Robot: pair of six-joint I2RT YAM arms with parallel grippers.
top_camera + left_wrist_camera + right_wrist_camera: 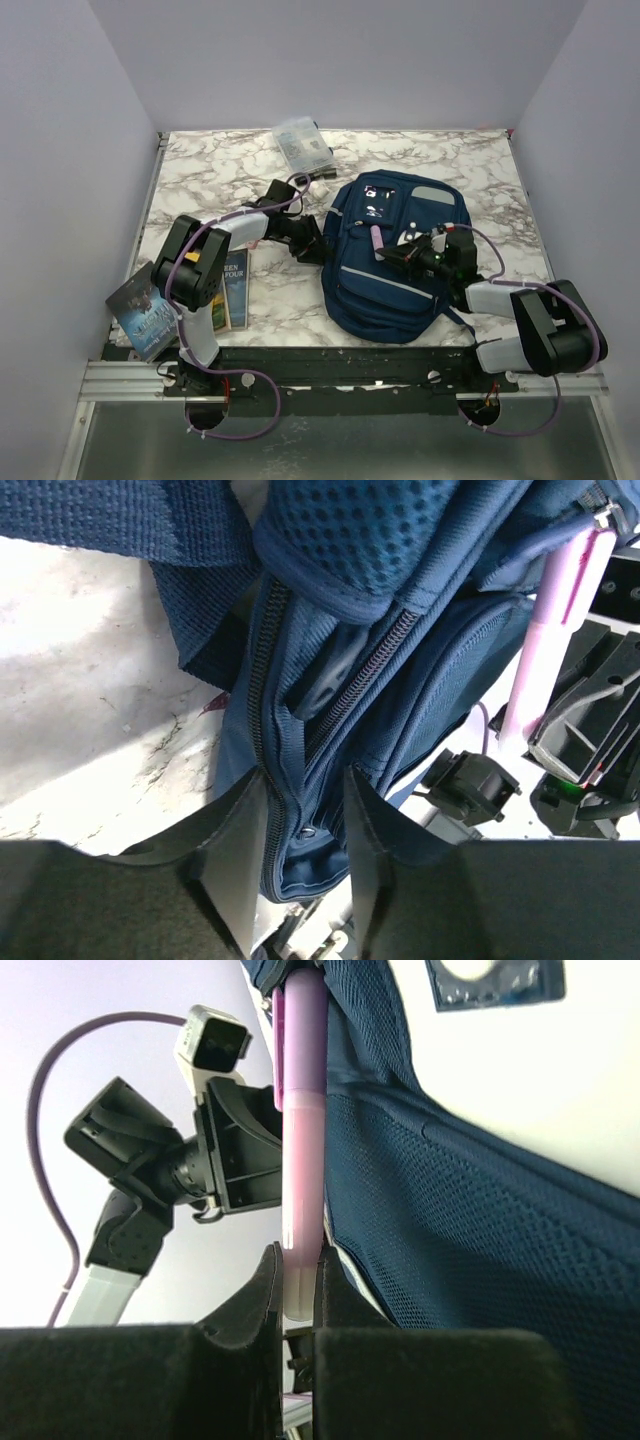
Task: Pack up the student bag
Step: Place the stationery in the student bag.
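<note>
Nearest the arms, three books (150,310) are laid at the near left edge of the marble table (490,170), beside the left arm's base. They are probably placed there to be within reach once the bag can take them.

Further in, the student bag (390,290) is laid flat at the middle-right of the table, front pockets upward, so that its zips are presented to both arms.

The left gripper (305,780) is placed at the bag's left side. In the left wrist view its fingers are set narrow, one on either side of the zipped edge, and the gap between them is filled by blue fabric. Whether that edge is firmly pinched cannot be told. This position is judged to serve for steadying the bag or lifting an opening.

Over the bag's front, the right gripper (298,1300) is clamped tight on a pink pen (300,1140), which is held by its near end. The pen's far end is set against the lip of a pocket, seemingly for insertion. How far it is inside is hidden by fabric.

At the far edge, a clear pouch (300,145) is left apart from the bag, touched by neither gripper.
</note>
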